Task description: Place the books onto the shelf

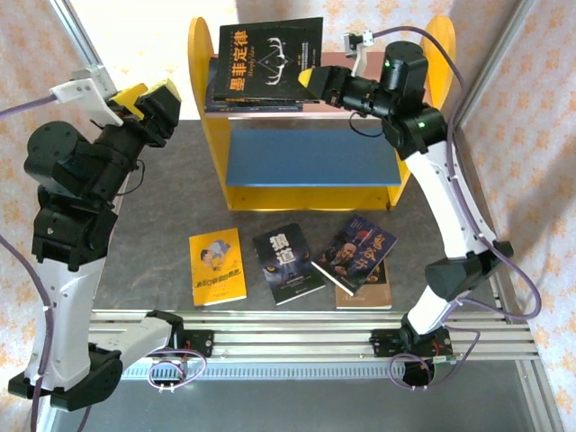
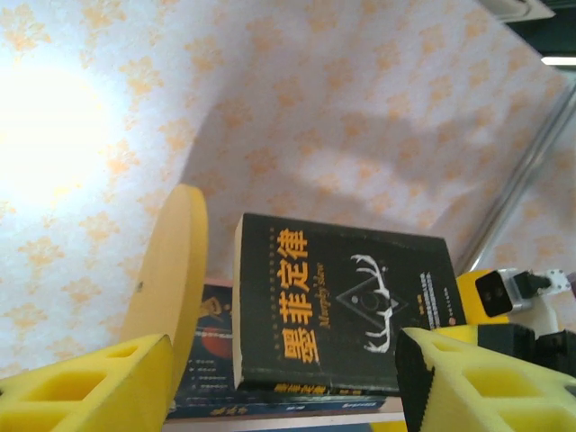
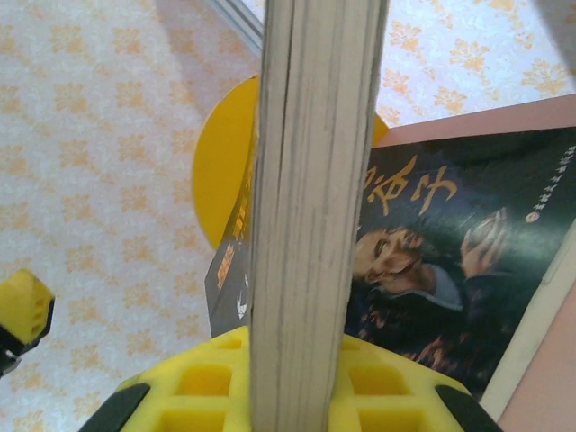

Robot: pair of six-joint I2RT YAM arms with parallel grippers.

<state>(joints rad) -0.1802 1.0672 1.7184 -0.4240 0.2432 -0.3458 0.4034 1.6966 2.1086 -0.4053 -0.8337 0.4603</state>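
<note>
The shelf [image 1: 310, 157] stands at the back of the table, with yellow side panels, a pink upper board and a blue lower board. My right gripper [image 1: 315, 83] is shut on the right edge of a black book [image 1: 268, 58] with an orange title, held tilted over books lying flat on the upper board [image 1: 256, 105]. In the right wrist view the page edge of the black book [image 3: 315, 207] runs between the yellow pads [image 3: 198, 387]. My left gripper [image 1: 148, 97] hangs open to the left of the shelf, apart from it. From its wrist camera I see the black book [image 2: 342, 310].
On the dark mat in front of the shelf lie a yellow book [image 1: 217, 266], a black book [image 1: 287, 262] and a dark blue book [image 1: 355, 251] resting on a brown one [image 1: 369, 292]. Metal rails [image 1: 297, 328] run along the near edge.
</note>
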